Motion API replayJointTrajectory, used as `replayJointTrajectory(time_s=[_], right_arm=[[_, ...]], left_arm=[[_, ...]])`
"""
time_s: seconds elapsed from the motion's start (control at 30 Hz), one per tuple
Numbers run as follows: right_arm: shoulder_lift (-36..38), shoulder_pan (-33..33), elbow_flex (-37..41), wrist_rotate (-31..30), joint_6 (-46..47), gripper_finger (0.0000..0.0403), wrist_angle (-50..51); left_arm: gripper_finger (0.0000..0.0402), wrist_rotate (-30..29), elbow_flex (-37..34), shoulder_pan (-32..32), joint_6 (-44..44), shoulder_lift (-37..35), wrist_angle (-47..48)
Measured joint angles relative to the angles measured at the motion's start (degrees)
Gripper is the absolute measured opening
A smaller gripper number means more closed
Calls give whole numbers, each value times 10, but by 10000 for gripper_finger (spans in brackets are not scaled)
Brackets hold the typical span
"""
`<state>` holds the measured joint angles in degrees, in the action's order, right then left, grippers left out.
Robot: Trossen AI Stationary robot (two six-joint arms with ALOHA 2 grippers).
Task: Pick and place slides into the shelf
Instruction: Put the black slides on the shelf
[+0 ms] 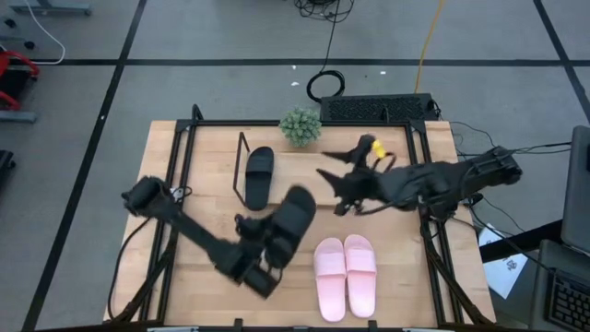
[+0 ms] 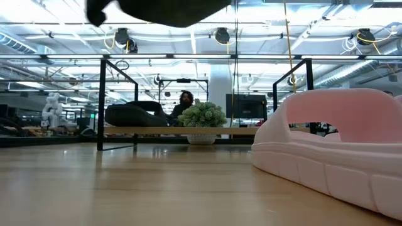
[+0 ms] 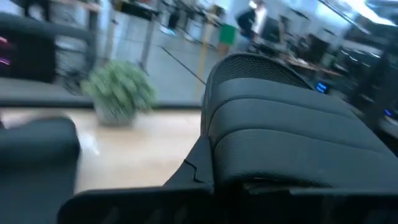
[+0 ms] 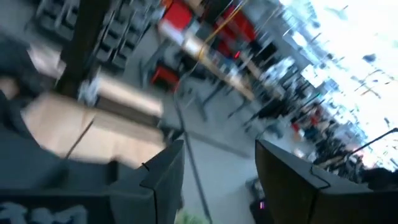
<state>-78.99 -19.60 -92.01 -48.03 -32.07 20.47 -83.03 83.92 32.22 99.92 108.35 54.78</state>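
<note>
Left gripper (image 1: 270,251) pinches a black slide (image 1: 291,224) by its heel end and carries it clear of the desk (image 1: 212,267), over the middle, slightly toward the near edge. In the left wrist view the ribbed strap (image 3: 292,118) of that sandal fills the frame just beyond the fingers.

The second black slide (image 1: 259,175) already lies on the shelf (image 1: 241,157) near the far edge, left of centre, beside a small potted plant (image 1: 300,125). The pink pair (image 1: 346,275) rests side by side by the near edge, right of centre.

These sandals look like moulded foam: probably light, springy, with a matte skin that should not slip much. The sole edge is likely to squash under a hard pinch, and a grip at one end may let the far end droop and swing. The wide strap or the sole rim midway along seems the steadier hold.

Right gripper (image 1: 343,192) hangs over the desk's centre-right with fingers spread and nothing between them.

How deep the left fingers bite into the sole is hidden beneath the sandal. The shelf's right end frame is masked by the right arm, and from table height the pink slide (image 2: 333,147) is cut off at the edge.
</note>
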Motion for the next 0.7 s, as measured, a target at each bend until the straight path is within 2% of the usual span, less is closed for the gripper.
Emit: replayJointTrajectory(time_s=[0.13, 0.43, 0.53, 0.7], right_arm=[[41, -1, 0, 0, -31, 187, -61], [109, -1, 0, 0, -31, 187, -47], [117, -1, 0, 1, -32, 187, -40], [122, -1, 0, 1, -32, 187, -3]], left_arm=[[0, 3, 0, -83, -80, -28, -56], [0, 113, 1, -249, -324, -14, -305], [0, 148, 1, -282, -344, 4, -319], [0, 157, 1, -293, -291, 20, -245]])
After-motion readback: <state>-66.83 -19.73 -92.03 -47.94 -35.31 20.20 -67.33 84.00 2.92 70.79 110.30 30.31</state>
